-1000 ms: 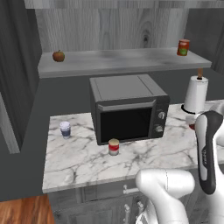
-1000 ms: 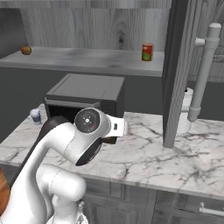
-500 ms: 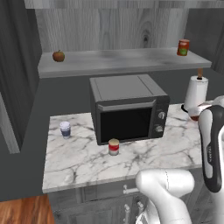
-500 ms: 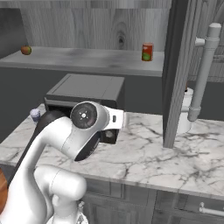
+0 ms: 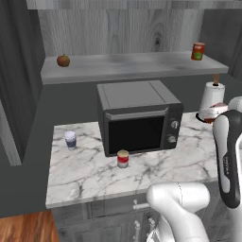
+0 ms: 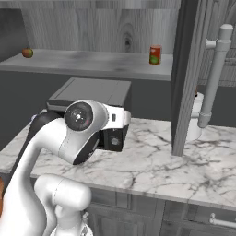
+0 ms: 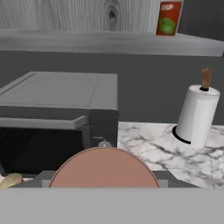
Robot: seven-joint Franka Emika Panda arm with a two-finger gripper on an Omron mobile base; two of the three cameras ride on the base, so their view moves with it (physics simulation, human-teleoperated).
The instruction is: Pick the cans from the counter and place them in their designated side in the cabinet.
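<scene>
Red-and-white labelled can (image 5: 123, 159) stands upright on the counter (image 5: 90, 175) before the microwave (image 5: 139, 121), probably rigid, light and smooth, best pinched across its sides; whether the gripper is wide or narrow I cannot tell.

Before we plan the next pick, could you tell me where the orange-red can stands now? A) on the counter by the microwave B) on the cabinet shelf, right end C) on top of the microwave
B: the orange-red can stands upright at the shelf's right end.
</scene>
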